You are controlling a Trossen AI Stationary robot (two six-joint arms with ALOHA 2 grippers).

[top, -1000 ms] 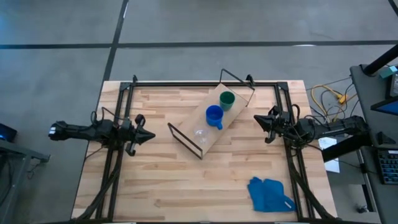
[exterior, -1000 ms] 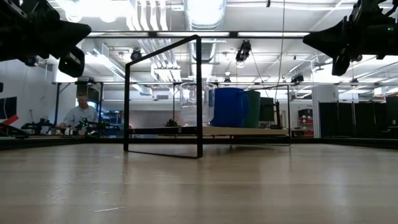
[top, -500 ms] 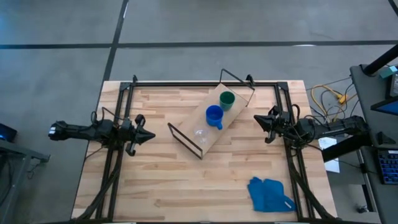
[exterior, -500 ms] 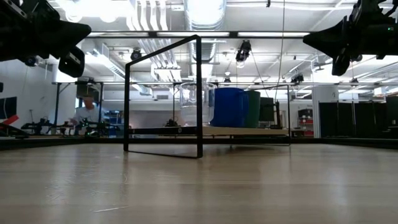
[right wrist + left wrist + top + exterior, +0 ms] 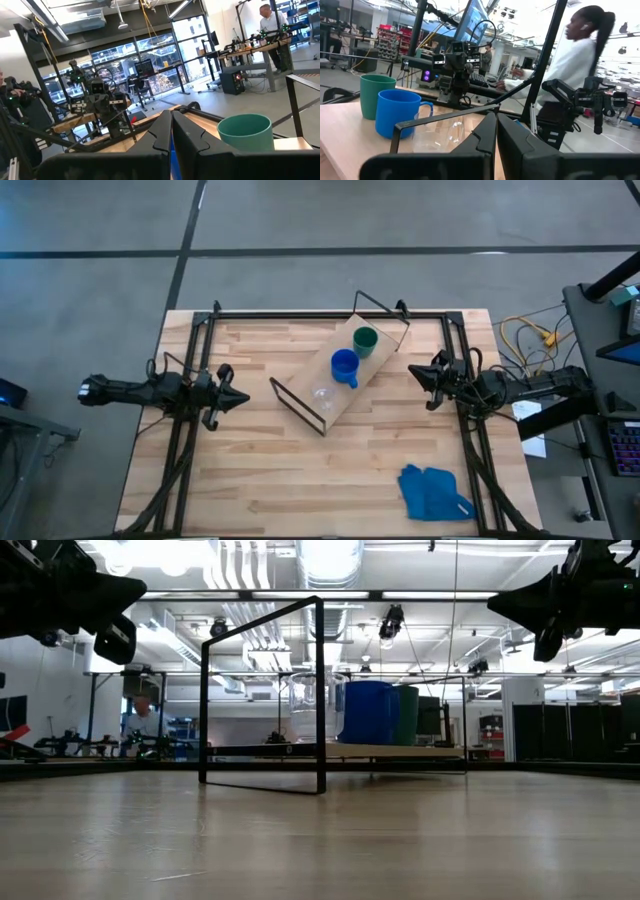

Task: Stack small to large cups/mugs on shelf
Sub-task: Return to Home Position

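The shelf (image 5: 345, 370), a light-wood board with black wire frames at both ends, lies slantwise at the table's middle. On it stand in a row a clear glass cup (image 5: 322, 394), a bright blue mug (image 5: 345, 366) and a dark green cup (image 5: 365, 340). They also show in the low view: glass (image 5: 312, 706), mug (image 5: 370, 712), green cup (image 5: 407, 714). My left gripper (image 5: 243, 399) hovers shut at the table's left, pointing at the shelf. My right gripper (image 5: 411, 372) hovers shut at the table's right, pointing at the shelf.
A crumpled blue cloth (image 5: 434, 492) lies near the table's front right corner. Black frame rails (image 5: 330, 313) run along the table's far, left and right edges. People show in the room beyond the table (image 5: 570, 65).
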